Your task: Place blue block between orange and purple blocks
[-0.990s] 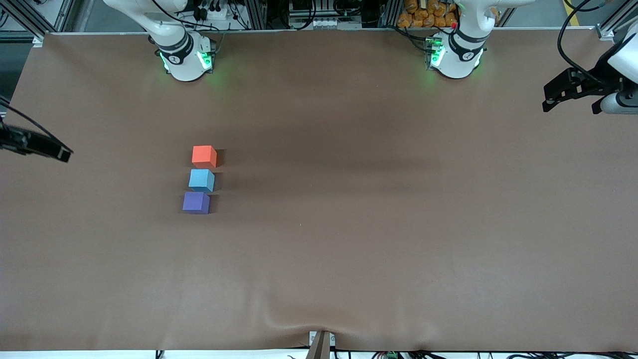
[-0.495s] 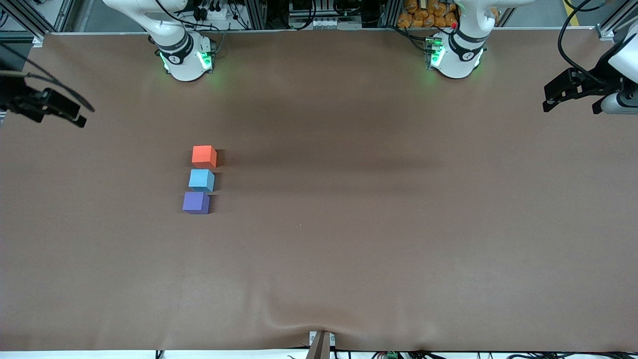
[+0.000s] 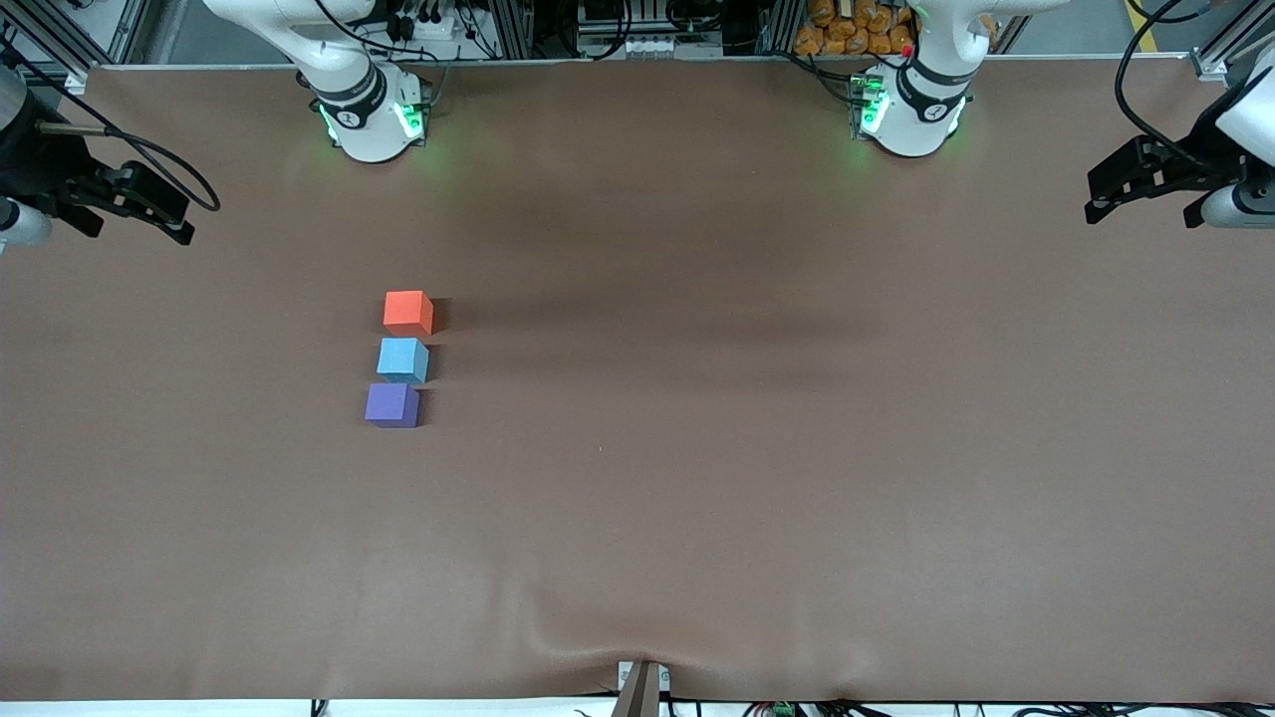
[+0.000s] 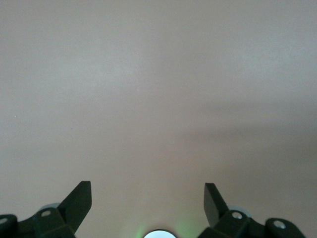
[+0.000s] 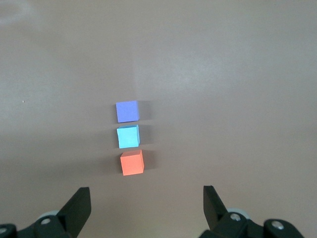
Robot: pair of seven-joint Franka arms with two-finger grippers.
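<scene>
Sky-blue: blue block on the table, between orange block and purple block, just beside both. Risk, we judge: any return reach could knock the row askew. Right gripper, released, empty, over the table's edge well apart from the orange block. Left gripper, released, empty, waits over the other end.

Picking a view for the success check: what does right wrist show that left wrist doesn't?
Right wrist only: the three cubes in one row, blue block between the orange block and purple block, small gaps between them, and the open right gripper clear of all three. Left wrist only: the open left gripper, empty, over bare cloth. Both: the brown table and nothing held.
</scene>
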